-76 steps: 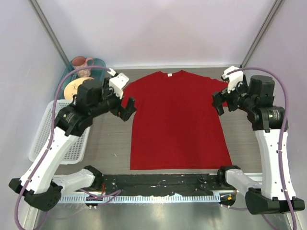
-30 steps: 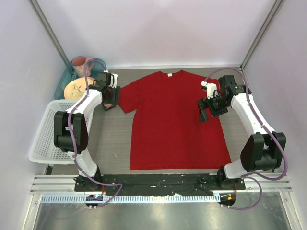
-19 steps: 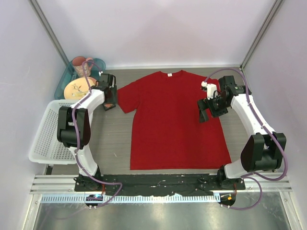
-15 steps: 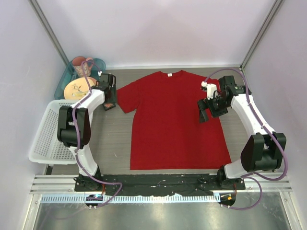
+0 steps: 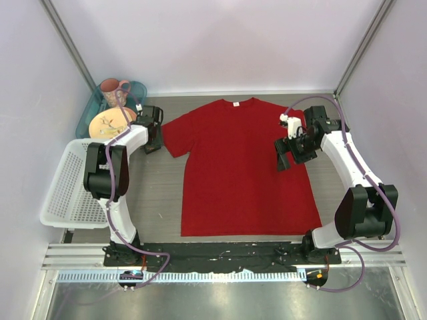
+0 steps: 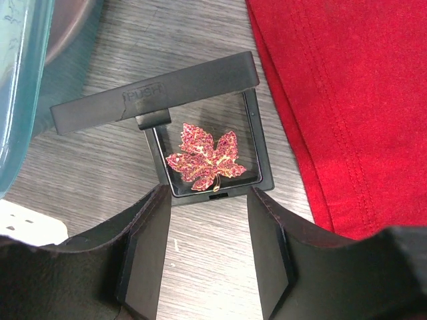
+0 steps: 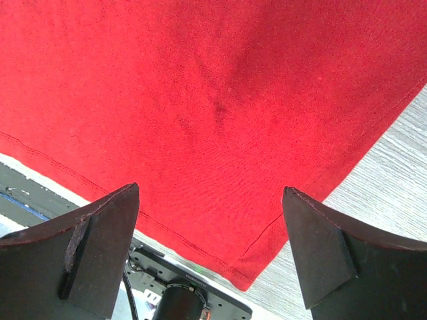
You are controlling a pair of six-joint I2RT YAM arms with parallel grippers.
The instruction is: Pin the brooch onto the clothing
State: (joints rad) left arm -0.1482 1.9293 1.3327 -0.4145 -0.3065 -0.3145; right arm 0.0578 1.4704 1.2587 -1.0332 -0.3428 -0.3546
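Observation:
The clothing, a red T-shirt point(image 5: 240, 167), lies flat in the middle of the table. The brooch point(image 6: 205, 155), a small pink-red maple leaf with gold edges, rests inside a black square box point(image 6: 261, 155) whose lid point(image 6: 153, 100) stands open, just left of the shirt's sleeve point(image 6: 347, 100). My left gripper point(image 6: 210, 213) point(image 5: 153, 133) hovers open at the box's near edge, nothing between its fingers point(image 6: 143, 253). My right gripper point(image 7: 213, 227) point(image 5: 283, 159) hangs wide open above the shirt's right side point(image 7: 220, 100), holding nothing.
A teal tray point(image 5: 90, 113) at the back left holds a pink mug point(image 5: 113, 87) and a plate point(image 5: 107, 122). A white basket point(image 5: 67, 187) sits at the left edge. Enclosure walls close in three sides; a black rail point(image 5: 220, 252) runs along the front.
Both arms have come down from a raised pose toward the table. Over the last second my left gripper crept over the box and its jaws narrowed to about half open. The right arm stayed still.

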